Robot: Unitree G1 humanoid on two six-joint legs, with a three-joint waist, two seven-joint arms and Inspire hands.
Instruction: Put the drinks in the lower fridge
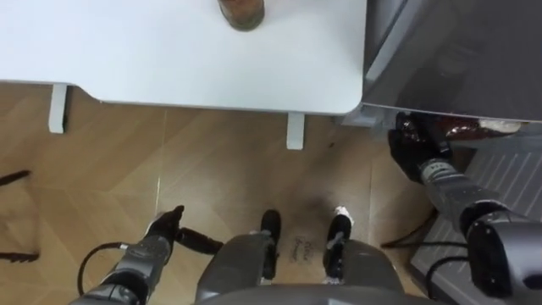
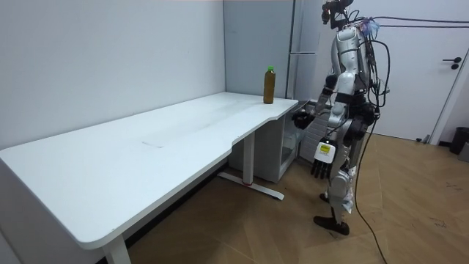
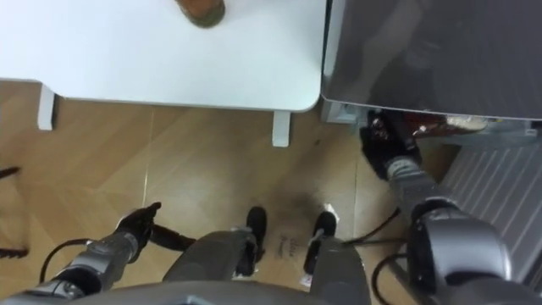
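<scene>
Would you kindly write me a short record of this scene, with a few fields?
Robot: stands by the white table corner, before the grey fridge
Bottle: upright on the table near the fridge-side corner, green cap, brown drink
Left hand: low by the thigh, fingers relaxed, empty
Right hand: reaching forward, low at the fridge's front
Task state: bottle not yet in the fridge

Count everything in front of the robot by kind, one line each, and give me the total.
bottle: 1
table: 1
fridge: 1
Total: 3. What lies inside the fridge is too dark to count.
</scene>
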